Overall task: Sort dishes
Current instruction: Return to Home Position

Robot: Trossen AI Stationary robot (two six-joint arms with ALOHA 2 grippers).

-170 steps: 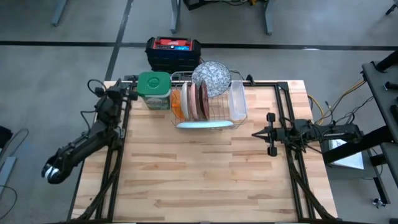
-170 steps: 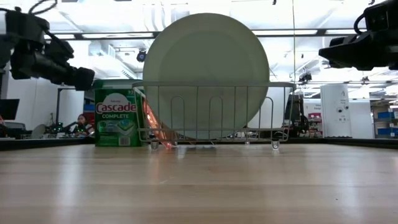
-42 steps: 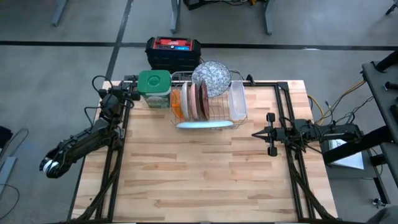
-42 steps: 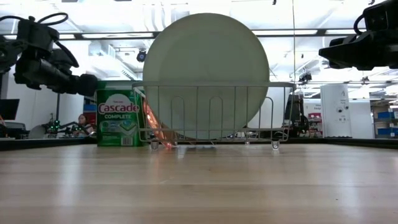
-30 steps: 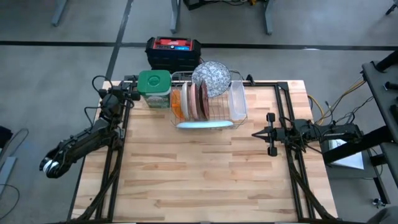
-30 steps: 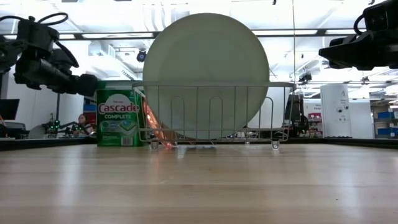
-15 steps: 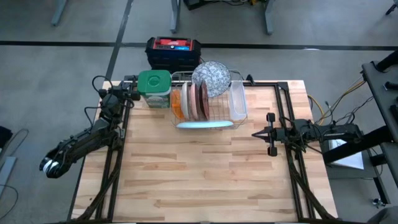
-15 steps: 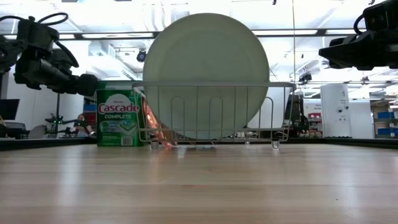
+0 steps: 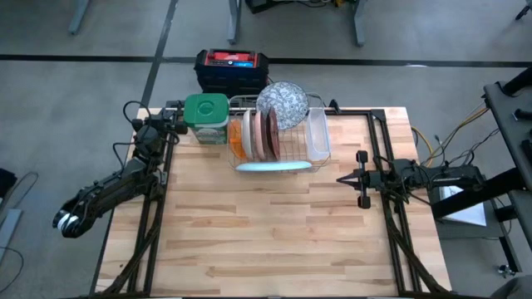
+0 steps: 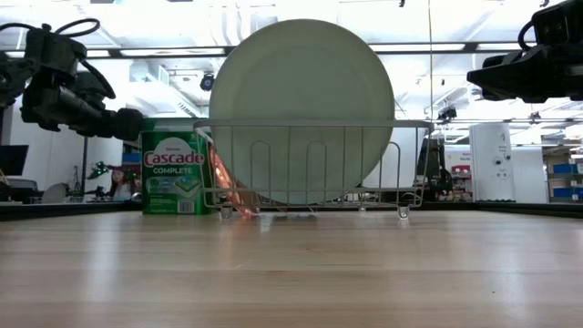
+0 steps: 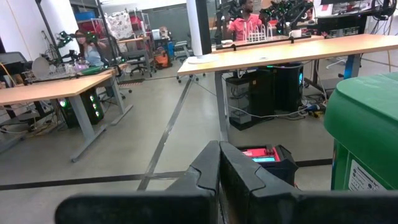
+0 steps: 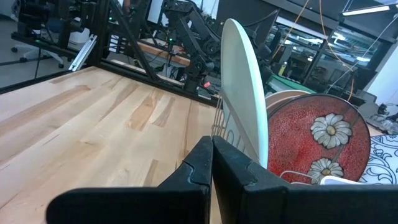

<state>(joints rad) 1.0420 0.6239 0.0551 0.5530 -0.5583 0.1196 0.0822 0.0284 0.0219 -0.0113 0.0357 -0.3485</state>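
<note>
Condition at inspection: all the dishes stand in the wire rack at the middle of the bench's far edge; none lies on the bare boards.

Order in the rack, from the left end: orange plate, whitish plate, pink plate, dark red plate, all on edge; the grey speckled plate sits at the far side, face tilted upward; the light blue plate stands on edge across the near side, its long axis parallel to the bench's far edge.

Left gripper: fingers pressed together, holding nothing, raised near the far left corner, just beside the green-lidded jar.

Right gripper: fingers together, empty, near the right edge; it points toward the rack and is the nearer of the two to the light blue plate, whose rim it sees almost edge-on.

Judgement: sorting appears complete; what is left is parking the arms, which calls for no grasp; the right arm should draw away from the rack, not toward it.

Not verifiable: from table height the light blue plate hides nearly all behind it; whether the grey speckled plate sits in a slot cannot be told; the clear tub at the rack's right end is hard to make out.
</note>
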